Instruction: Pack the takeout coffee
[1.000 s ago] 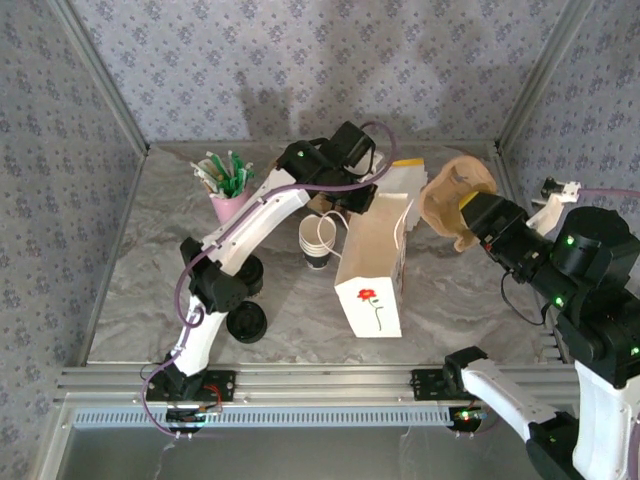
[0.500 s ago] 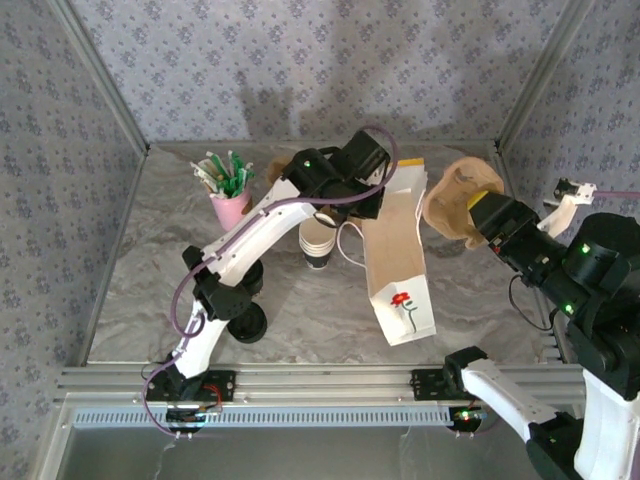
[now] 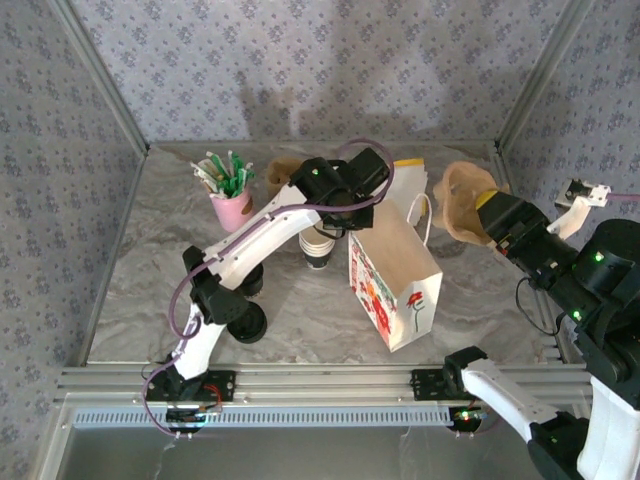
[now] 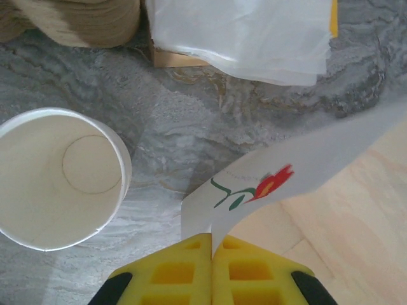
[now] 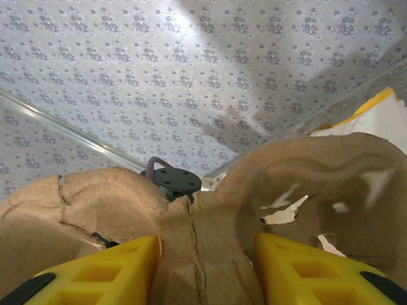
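Observation:
The white paper bag (image 3: pixel 398 290) with a red flower print stands open at mid-table. My left gripper (image 3: pixel 352 220) is shut on its top edge; in the left wrist view the yellow pads (image 4: pixel 184 267) pinch the bag's rim (image 4: pixel 267 184). The takeout coffee (image 3: pixel 253 282), dark with a black lid, stands partly hidden behind the left arm's elbow. My right gripper (image 3: pixel 482 207) hovers at the right, shut on a brown pulp cup carrier (image 3: pixel 460 195). That carrier (image 5: pixel 210 216) sits between the yellow fingers (image 5: pixel 114 267) in the right wrist view.
A stack of lidless white cups (image 3: pixel 318 247) stands just left of the bag, its open top (image 4: pixel 60 178) below my left wrist. A loose black lid (image 3: pixel 246 322) lies near the front left. A pink cup of stirrers (image 3: pixel 230 195), more carriers (image 4: pixel 82 19) and white bags (image 4: pixel 248 32) line the back.
The left gripper has swung the bag round from leaning to standing, its broad flowered side now facing the front left. The right arm with the carrier has drifted slightly right.

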